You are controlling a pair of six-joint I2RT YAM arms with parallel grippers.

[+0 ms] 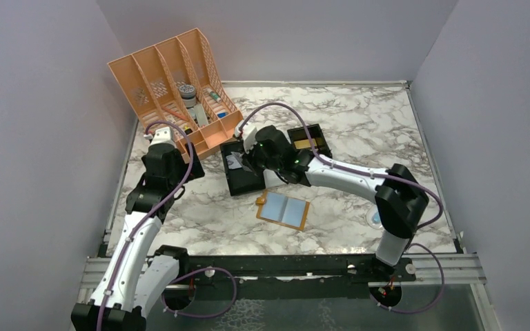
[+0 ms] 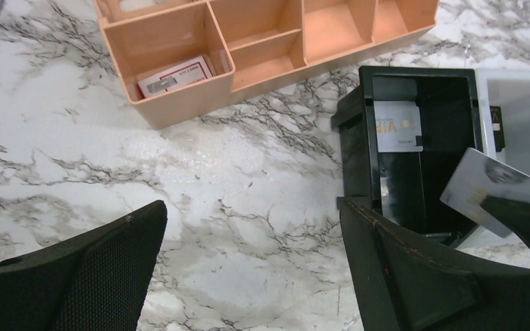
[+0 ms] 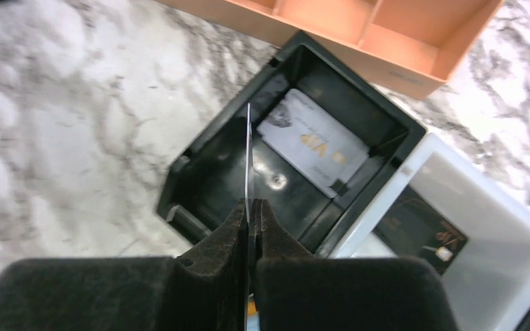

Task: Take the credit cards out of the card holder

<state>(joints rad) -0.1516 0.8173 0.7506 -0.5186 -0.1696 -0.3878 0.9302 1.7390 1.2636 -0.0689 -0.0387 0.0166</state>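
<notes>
top external view: the card holder (image 1: 283, 210) lies open and flat on the marble table (image 1: 359, 117), its pale inner panels facing up. it sits in front of the black bin (image 1: 243, 181) and is apart from both grippers.

right wrist view: the right gripper (image 3: 250, 207) is clenched on a credit card (image 3: 249, 158), pinching its lower edge between the two fingers (image 3: 286, 241). the card stands upright and is seen edge-on as a thin line, hanging over the black bin's open top. a second credit card (image 3: 314, 141) lies flat on the bin's floor, toward the far end. just beside the bin on the right is a pale tray (image 3: 476, 207) with a dark card (image 3: 421, 227) in it.

left wrist view: the left gripper (image 2: 252, 207) is released, its fingers (image 2: 96, 269) spread wide with nothing between them. it hovers over bare marble just in front of the orange organizer (image 2: 262, 41). a small white box (image 2: 176, 74) lies in one organizer compartment. the same black bin appears at the right with the flat card inside, and the gripped card shows tilted at the frame's right edge.
</notes>
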